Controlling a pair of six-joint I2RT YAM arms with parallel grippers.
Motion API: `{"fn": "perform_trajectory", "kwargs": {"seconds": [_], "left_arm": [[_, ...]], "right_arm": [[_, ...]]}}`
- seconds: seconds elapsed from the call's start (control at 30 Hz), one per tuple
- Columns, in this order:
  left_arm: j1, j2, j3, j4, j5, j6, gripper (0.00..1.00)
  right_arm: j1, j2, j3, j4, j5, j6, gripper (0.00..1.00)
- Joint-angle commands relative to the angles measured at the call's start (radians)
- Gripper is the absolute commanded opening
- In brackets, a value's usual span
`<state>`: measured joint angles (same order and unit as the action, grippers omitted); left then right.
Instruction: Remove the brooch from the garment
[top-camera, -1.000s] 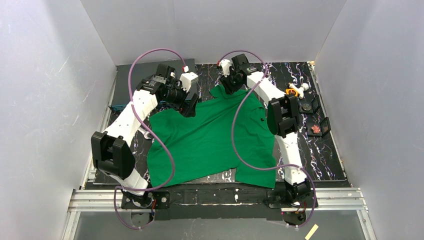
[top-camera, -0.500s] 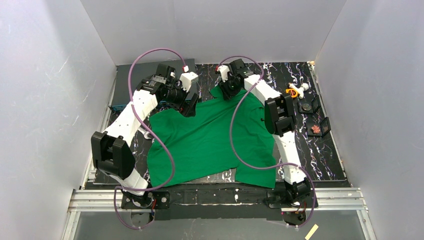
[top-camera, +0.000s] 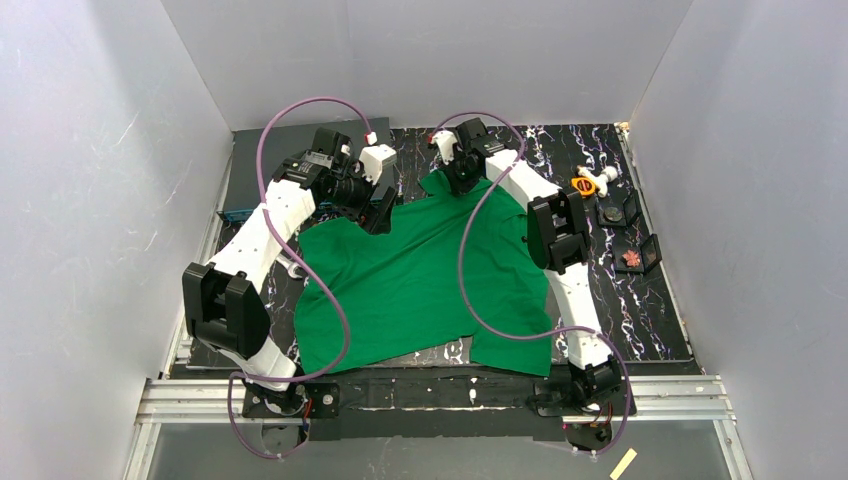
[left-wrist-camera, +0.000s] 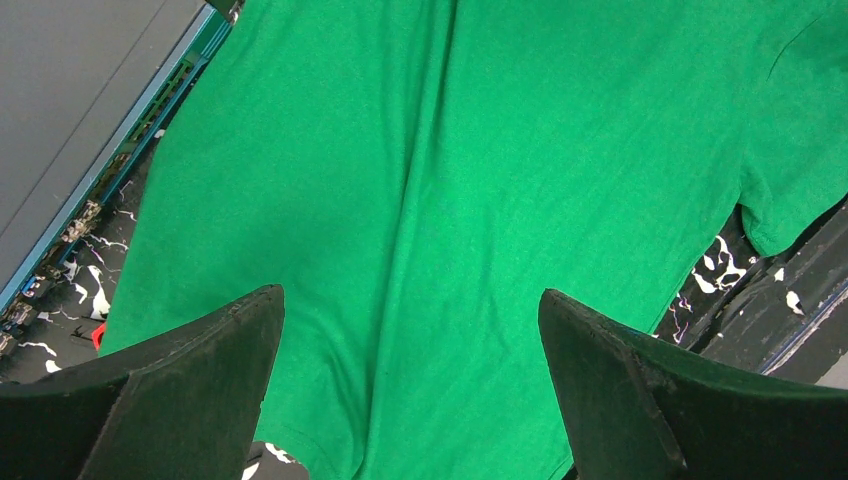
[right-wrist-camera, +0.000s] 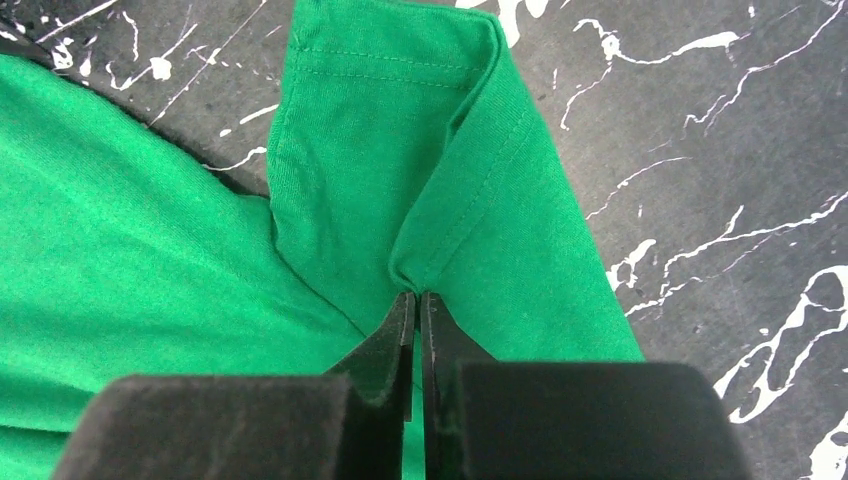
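Masking pinched garment (right-wrist-camera: 150, 250) fold: right jaws

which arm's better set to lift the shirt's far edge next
Right, probably: the right gripper is shut on a fold of the garment; the left gripper hangs open above it, gripping nothing.

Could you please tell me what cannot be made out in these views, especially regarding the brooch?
1. Brooch: not seen on the garment in any view; in the top view the right arm covers part of it.
2. Reddish speck in a black case, top view: too small to identify.
3. Right wrist: the right gripper, shut on a fold, hides what lies inside.
4. Left wrist: the open left gripper and the frame edges cut off the garment.
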<state>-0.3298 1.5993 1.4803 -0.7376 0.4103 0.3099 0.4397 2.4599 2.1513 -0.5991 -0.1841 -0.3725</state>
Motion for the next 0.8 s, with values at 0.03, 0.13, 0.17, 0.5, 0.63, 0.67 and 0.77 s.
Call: {"fn": "perform_trajectory", "kwargs": {"seconds": [0.03,0.13,0.17,0.5,0.63,0.67,0.77], "left_arm": [[0.005,-0.021,-0.005,-0.006,0.005,-0.002,0.98],[0.007,-0.025,-0.011,-0.006,0.001,0.0,0.98],[0.008,-0.025,-0.012,-0.006,0.001,0.0,0.98],[0.016,-0.018,-0.011,-0.006,-0.01,0.004,0.98],[0.021,-0.014,-0.012,-0.006,-0.024,0.001,0.98],[0.021,-0.013,-0.012,-0.006,-0.028,-0.001,0.98],[0.024,-0.016,-0.02,-0.006,-0.035,-0.004,0.98]], "right_arm": [[-0.006,-0.071,0.015,0.085,0.07,-0.036,0.01],[-0.019,-0.083,0.02,0.143,0.125,-0.041,0.01],[-0.025,-0.081,0.029,0.157,0.145,-0.044,0.01],[-0.049,0.006,0.111,0.263,0.302,-0.166,0.01],[-0.053,0.065,0.136,0.343,0.365,-0.224,0.01],[-0.055,0.081,0.147,0.365,0.38,-0.234,0.01],[-0.059,0.121,0.183,0.421,0.401,-0.249,0.01]]}}
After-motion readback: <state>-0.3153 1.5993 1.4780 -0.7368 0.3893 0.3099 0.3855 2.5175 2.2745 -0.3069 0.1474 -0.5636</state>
